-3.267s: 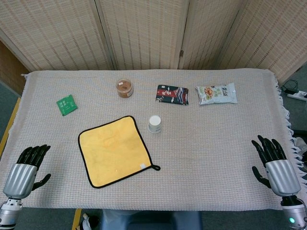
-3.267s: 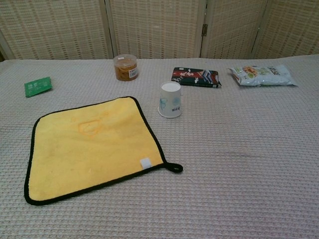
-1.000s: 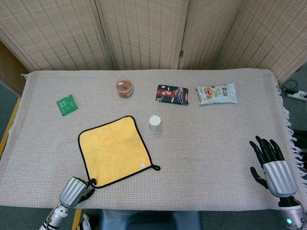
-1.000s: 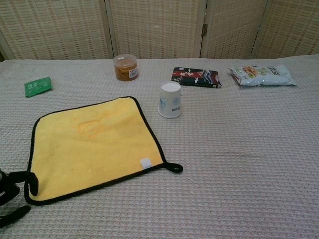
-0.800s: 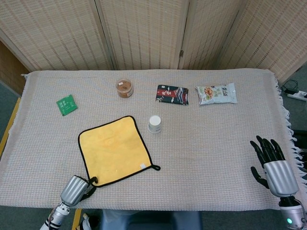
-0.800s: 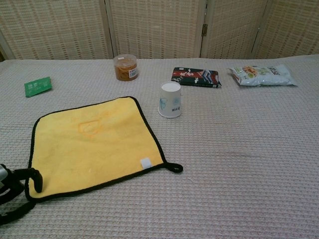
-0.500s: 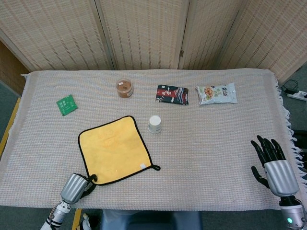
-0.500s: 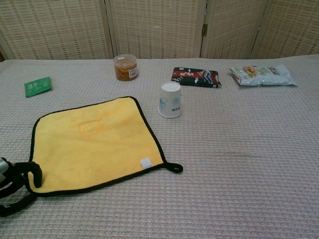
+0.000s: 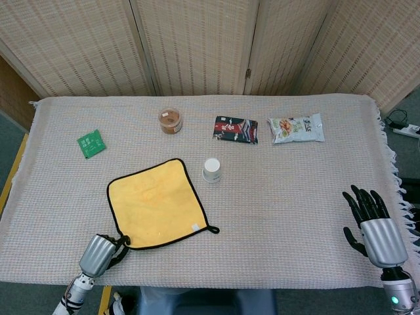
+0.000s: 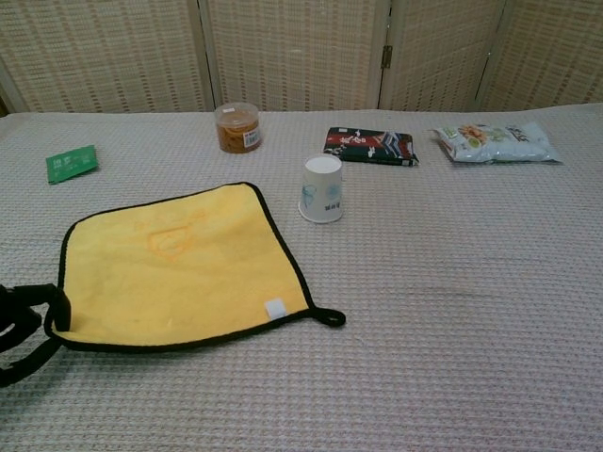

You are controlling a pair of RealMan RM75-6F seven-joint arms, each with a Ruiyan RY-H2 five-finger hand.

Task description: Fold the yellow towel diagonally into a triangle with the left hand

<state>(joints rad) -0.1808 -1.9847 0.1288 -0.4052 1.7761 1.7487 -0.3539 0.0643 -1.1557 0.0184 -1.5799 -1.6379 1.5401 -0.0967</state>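
Observation:
The yellow towel (image 9: 154, 203) with black edging lies nearly flat left of the table's middle, its hanging loop at the near right corner. My left hand (image 9: 102, 254) is at the towel's near left corner and pinches it; that corner is drawn up off its old spot. In the chest view the towel (image 10: 170, 268) shows a curved near edge, and the dark fingers (image 10: 52, 306) of the left hand (image 10: 24, 330) close over its corner. My right hand (image 9: 374, 230) hovers over the table's near right edge, fingers spread, holding nothing.
A paper cup (image 9: 211, 170) stands just off the towel's far right corner. Behind it are a brown-filled jar (image 9: 170, 121), a dark snack packet (image 9: 235, 129) and a white snack bag (image 9: 296, 128). A green sachet (image 9: 91, 144) lies at the far left.
The left hand came in from the left edge to the towel's near left corner, took hold of it and has drawn it inward, so the near edge has shortened. The right hand barely moved.

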